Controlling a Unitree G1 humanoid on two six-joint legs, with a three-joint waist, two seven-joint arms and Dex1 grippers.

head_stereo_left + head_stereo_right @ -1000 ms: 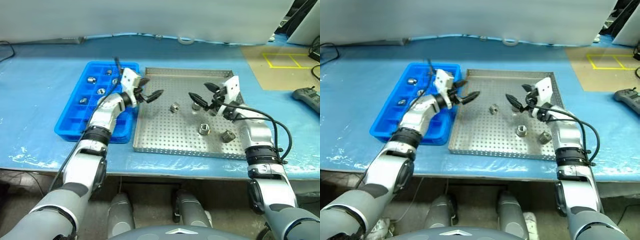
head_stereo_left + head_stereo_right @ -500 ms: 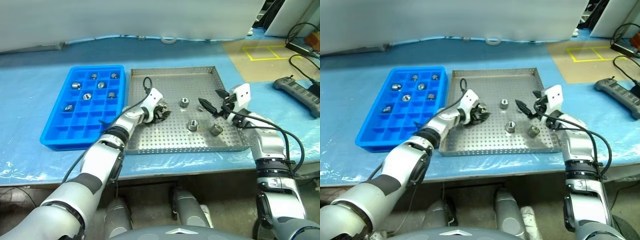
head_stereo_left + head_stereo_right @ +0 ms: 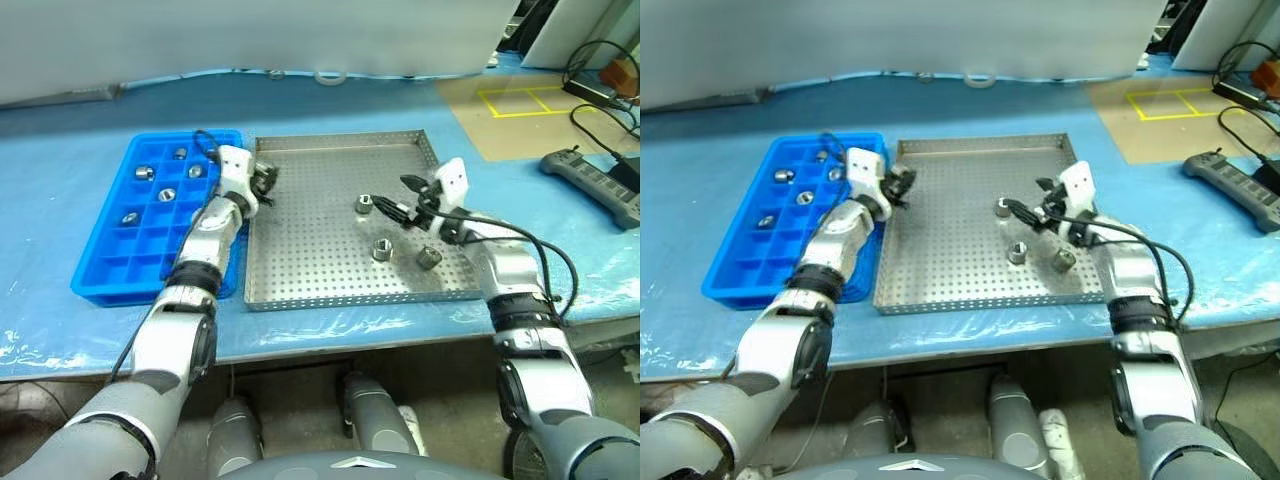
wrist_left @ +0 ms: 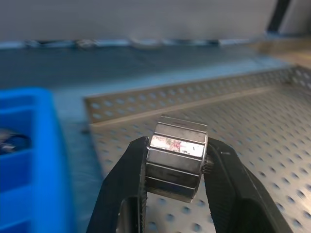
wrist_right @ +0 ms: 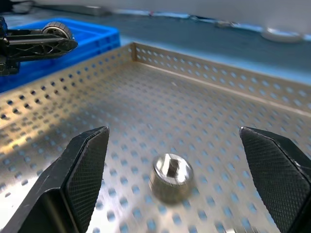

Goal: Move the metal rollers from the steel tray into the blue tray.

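Now left hand [image 4: 175, 167] grips roller [image 4: 176, 158]; right hand [image 5: 187, 182] open near another roller [image 5: 170, 177].

Your left gripper [image 4: 175, 167] is clamped on a metal roller [image 4: 176, 158], held at the steel tray's [image 3: 300, 240] left rim. Your right gripper [image 5: 177, 179] stands wide apart, level, over the tray's right half, pointing leftward.

Three rollers [image 3: 382, 249] on steel tray [image 3: 320, 270] (perforated), blue tray [image 3: 110, 262] alongside
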